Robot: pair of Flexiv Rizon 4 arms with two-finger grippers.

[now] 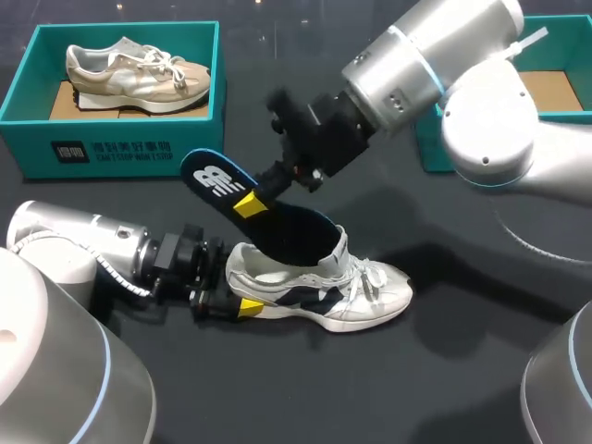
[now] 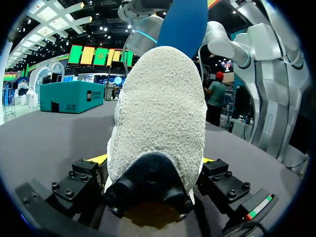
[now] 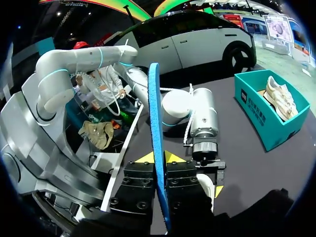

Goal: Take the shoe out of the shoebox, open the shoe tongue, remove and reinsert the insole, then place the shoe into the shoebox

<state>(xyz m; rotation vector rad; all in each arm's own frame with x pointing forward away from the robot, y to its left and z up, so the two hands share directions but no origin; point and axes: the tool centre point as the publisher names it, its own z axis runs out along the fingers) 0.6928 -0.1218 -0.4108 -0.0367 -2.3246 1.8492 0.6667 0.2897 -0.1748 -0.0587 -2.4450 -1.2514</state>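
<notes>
A white shoe with navy panels [image 1: 319, 287] stands upright on the black table, toe to the right. My left gripper [image 1: 240, 303] comes in low from the left and is shut on the shoe's heel [image 2: 158, 113], one yellow-tipped finger [image 2: 96, 159] on each side. A blue insole [image 1: 222, 190] slants up out of the shoe's opening, its front end down inside the shoe. My right gripper [image 1: 252, 203] is shut on the insole's middle. In the right wrist view the insole [image 3: 154, 128] stands edge-on between that gripper's [image 3: 159, 165] fingers.
A teal shoebox [image 1: 120, 148] at the back left holds a beige shoe [image 1: 139, 74]; the box [image 3: 269, 118] also shows in the right wrist view. A second teal box [image 1: 555, 92] stands at the back right, partly behind my right arm.
</notes>
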